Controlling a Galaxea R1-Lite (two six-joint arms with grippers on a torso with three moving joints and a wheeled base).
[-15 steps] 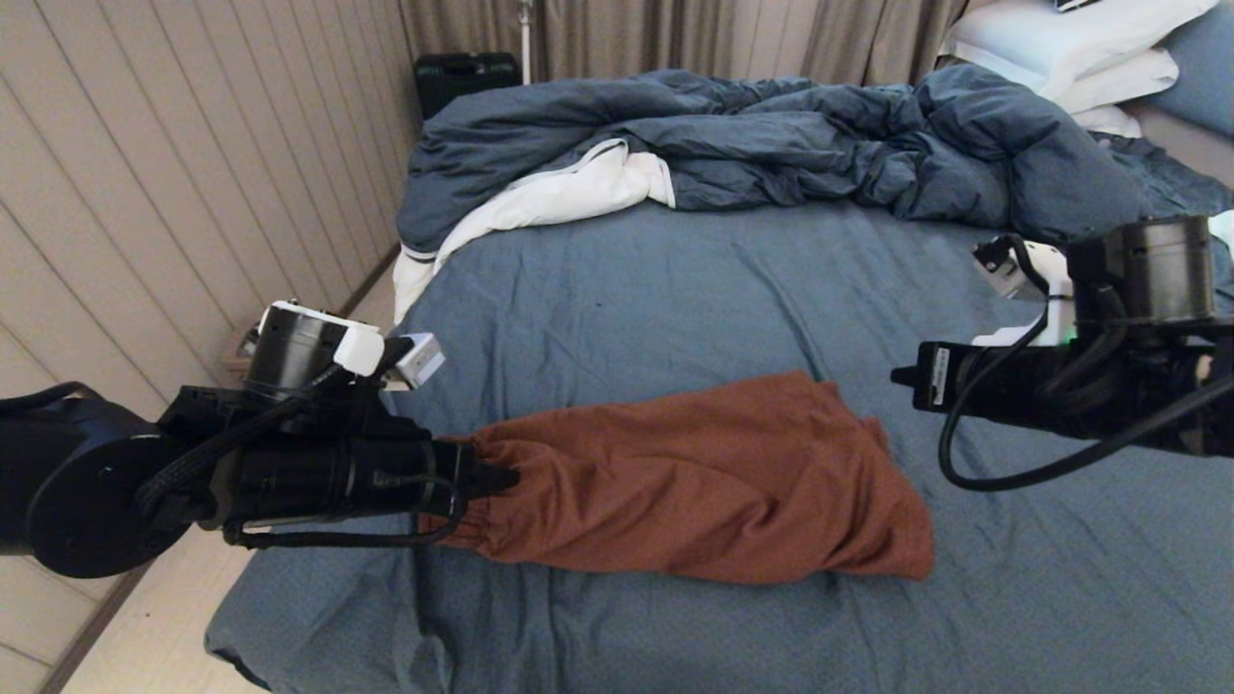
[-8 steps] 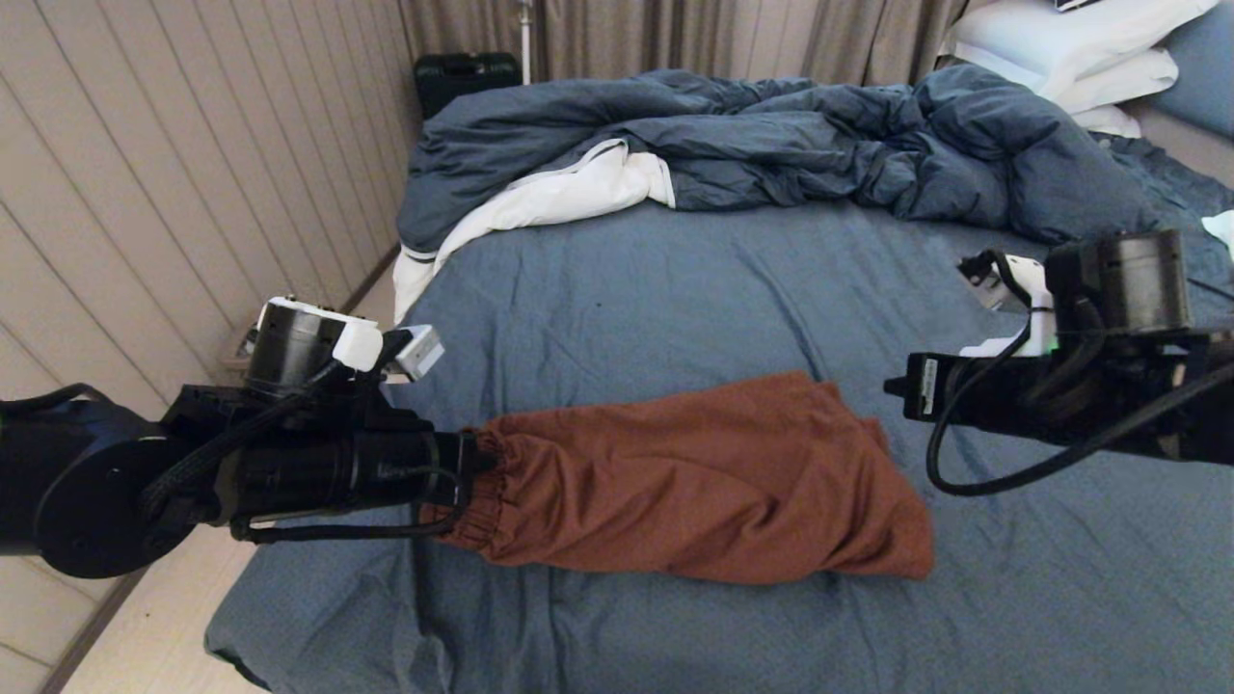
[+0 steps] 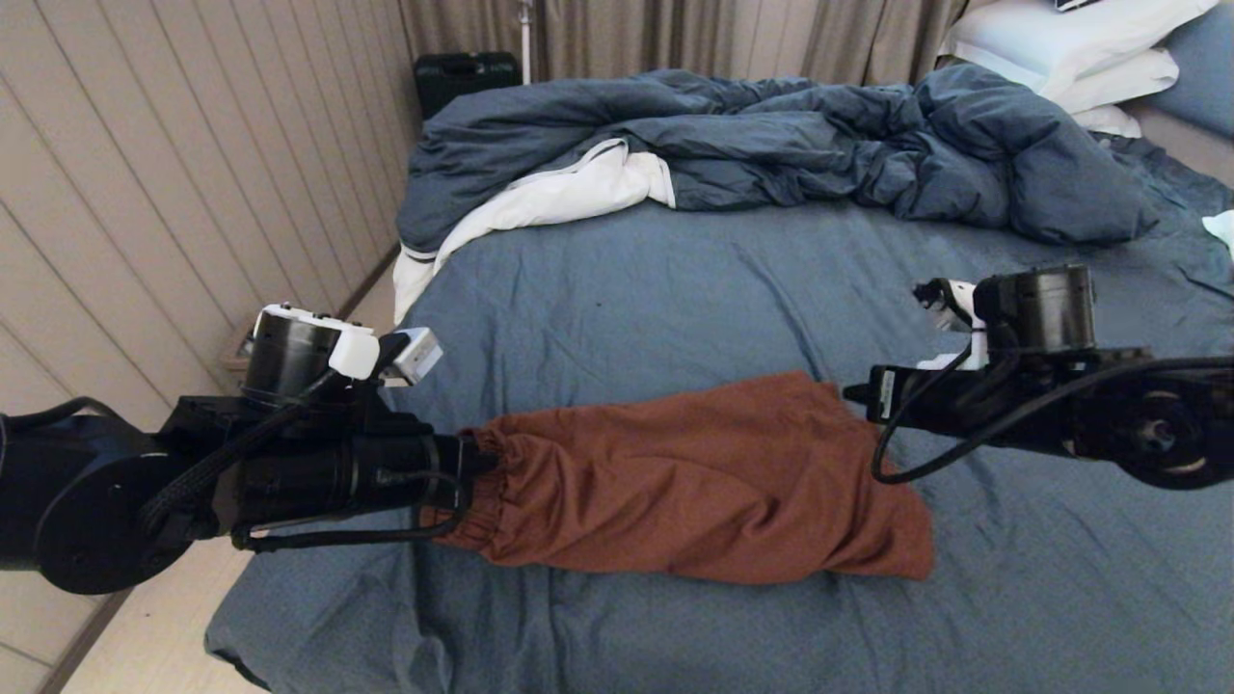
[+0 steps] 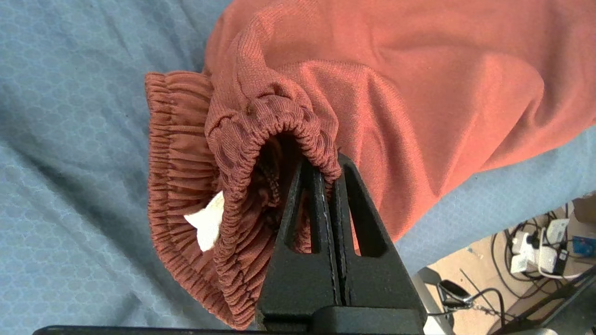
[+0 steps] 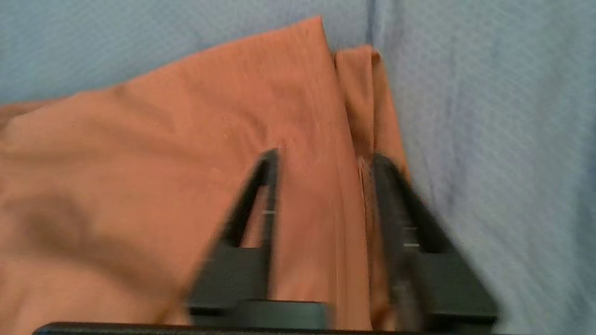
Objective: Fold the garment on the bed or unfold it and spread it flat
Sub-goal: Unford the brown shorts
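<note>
The rust-brown garment lies in a long folded strip across the near part of the bed, waistband to the left and leg hems to the right. My left gripper is shut on the gathered waistband, holding that edge slightly raised; a bit of white label shows inside. My right gripper hovers open just over the hem end, its fingers straddling a fold of the garment. The white graphic is hidden.
A rumpled dark blue duvet with white lining is heaped across the far part of the bed. White pillows lie at the far right. A panelled wall and the floor run along the left bed edge.
My right arm has swung down and to the left, ending over the garment's hem end. My left gripper closed on the waistband; the garment otherwise lies as before.
</note>
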